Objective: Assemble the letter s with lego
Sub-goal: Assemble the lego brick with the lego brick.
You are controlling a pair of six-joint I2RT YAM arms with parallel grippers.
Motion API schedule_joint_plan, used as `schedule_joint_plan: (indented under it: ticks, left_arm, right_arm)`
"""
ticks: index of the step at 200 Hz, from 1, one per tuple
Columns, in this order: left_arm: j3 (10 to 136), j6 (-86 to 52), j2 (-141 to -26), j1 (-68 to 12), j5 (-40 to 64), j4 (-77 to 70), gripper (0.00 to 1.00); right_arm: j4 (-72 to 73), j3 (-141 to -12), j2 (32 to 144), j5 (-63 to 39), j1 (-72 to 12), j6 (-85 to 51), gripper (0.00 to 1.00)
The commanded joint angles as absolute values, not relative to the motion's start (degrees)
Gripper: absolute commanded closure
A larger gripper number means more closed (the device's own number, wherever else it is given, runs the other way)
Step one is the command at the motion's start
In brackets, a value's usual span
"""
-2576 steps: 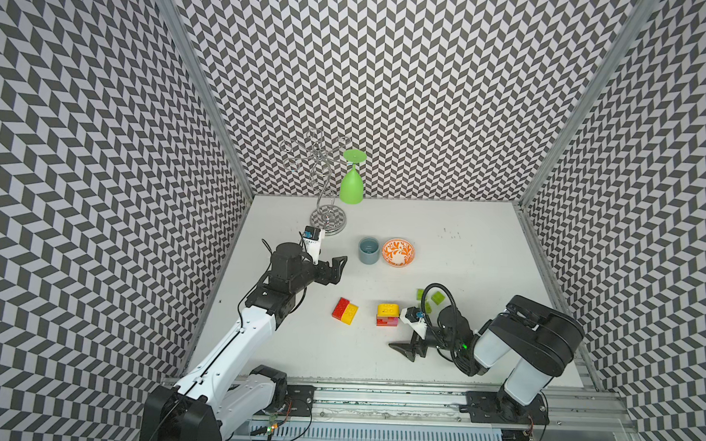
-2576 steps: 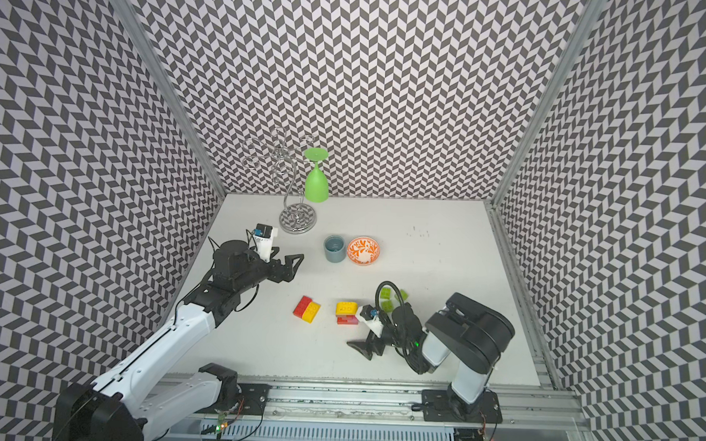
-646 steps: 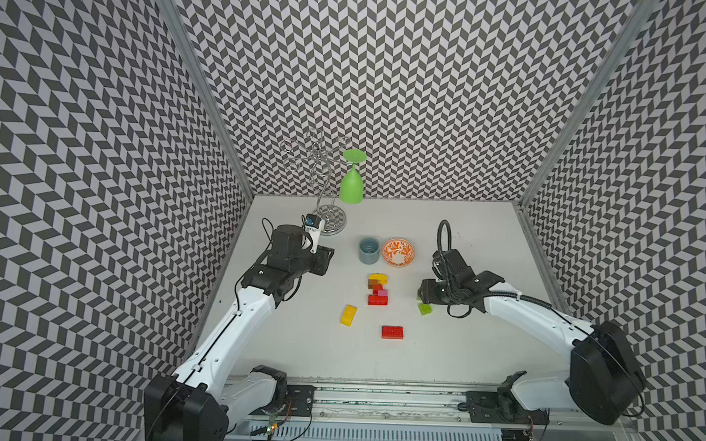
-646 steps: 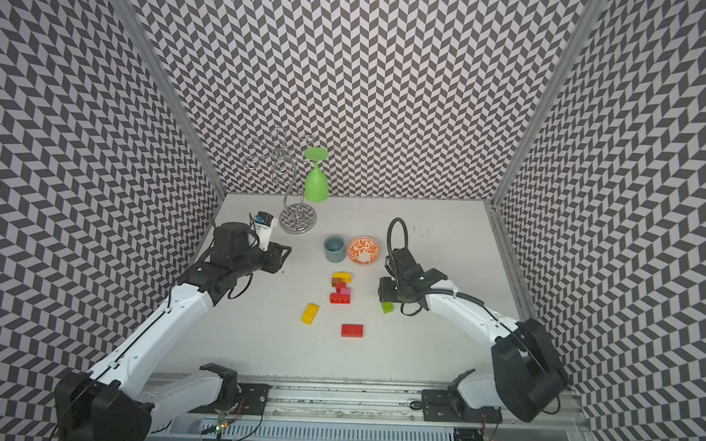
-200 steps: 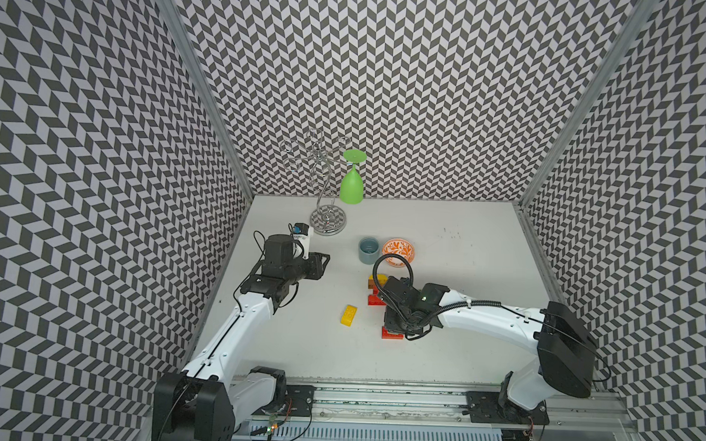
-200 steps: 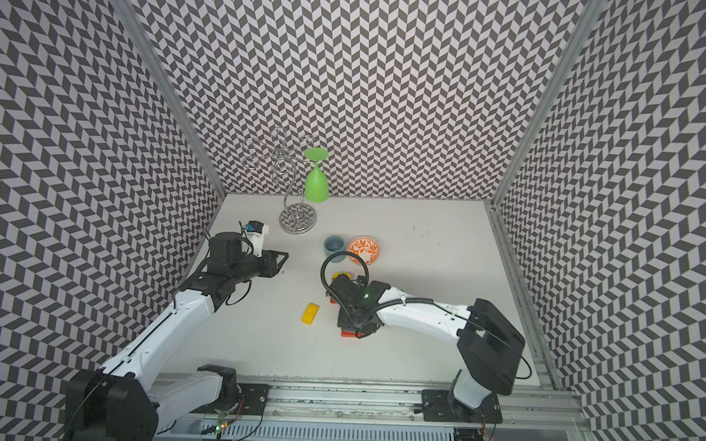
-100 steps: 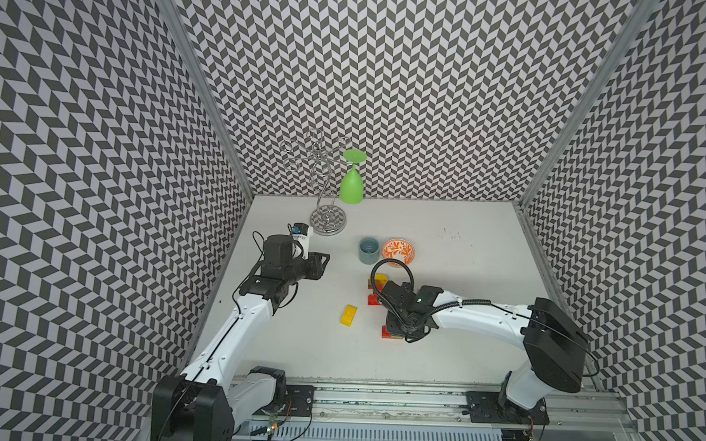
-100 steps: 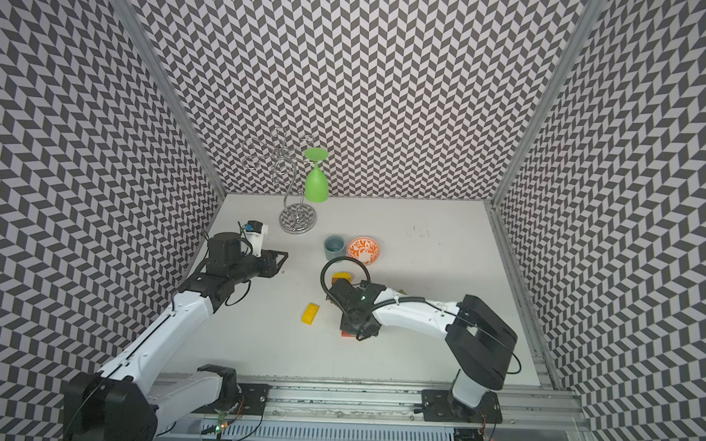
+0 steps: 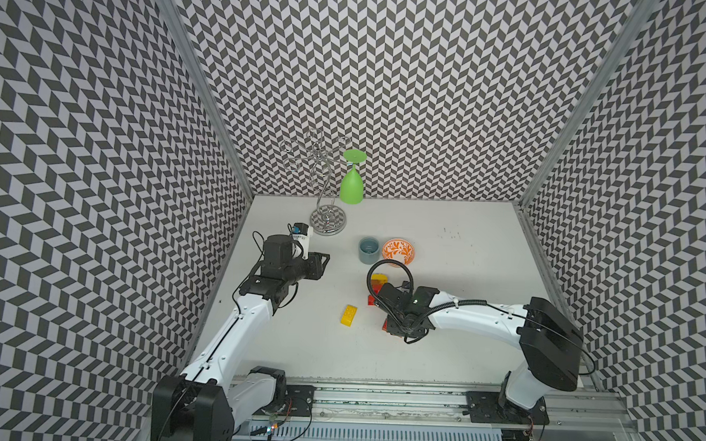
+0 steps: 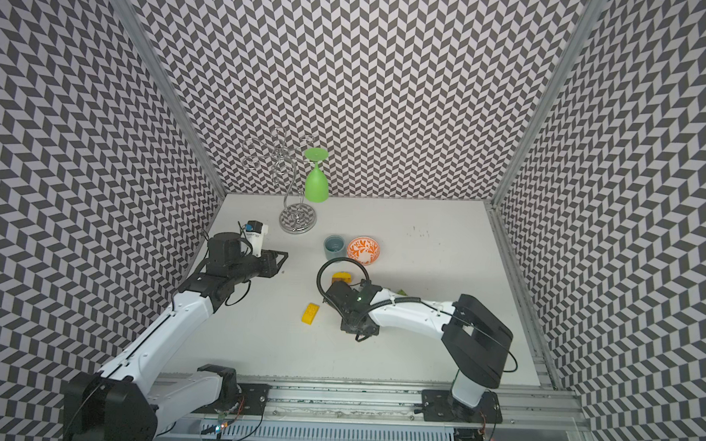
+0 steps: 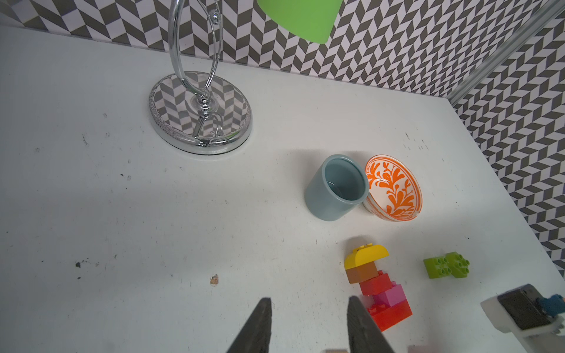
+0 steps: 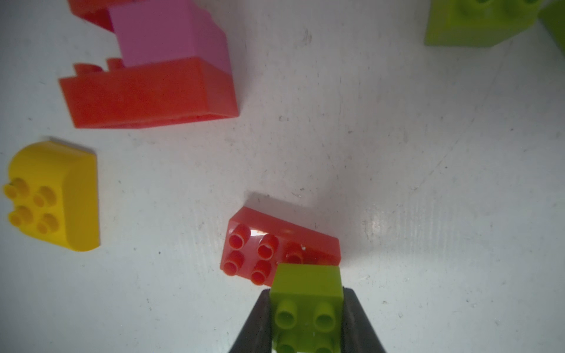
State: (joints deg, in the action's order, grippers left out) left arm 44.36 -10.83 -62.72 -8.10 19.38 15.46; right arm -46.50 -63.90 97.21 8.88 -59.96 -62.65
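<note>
A small square lime green brick (image 12: 305, 275), studs up, is clamped by its side walls in the right gripper (image 12: 306, 292). It sits over one end of a long red brick (image 12: 260, 250) that lies flat on the white table (image 12: 397, 152), near the table's middle. Whether it is already pressed down cannot be told. Gripping the sides likely leaves its underside free to seat on the red studs. Near them lie a joined column (image 11: 379, 284) of yellow, brown, red, pink and red pieces, a loose yellow brick (image 9: 348, 314), and more lime green bricks (image 11: 446, 264). The left gripper (image 11: 308, 330), jaws apart and empty, hangs well apart at the table's left side, probably to keep clear.
</note>
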Motion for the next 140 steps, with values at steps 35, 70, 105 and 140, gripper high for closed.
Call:
schedule_joint_plan:
  ticks: [35, 70, 105, 140]
  left_arm:
    - [44.0, -10.6, -61.8, -7.7, 19.4, 15.0, 0.57]
    - [44.0, -10.6, -61.6, -7.8, 19.4, 15.0, 0.57]
    - [44.0, -10.6, -61.5, -7.8, 19.3, 15.0, 0.57]
    - [44.0, -10.6, -61.4, -7.7, 19.2, 15.1, 0.57]
  right_arm:
    - [-48.5, -65.6, 97.7, 12.9, -60.9, -65.7, 1.0]
    - [-48.1, -64.6, 97.8, 12.7, -61.0, -67.7, 1.0]
    - [-46.0, -63.4, 97.6, 11.4, -61.0, -69.6, 1.0]
    - [-44.8, -62.5, 97.3, 10.5, -60.9, -72.3, 1.0]
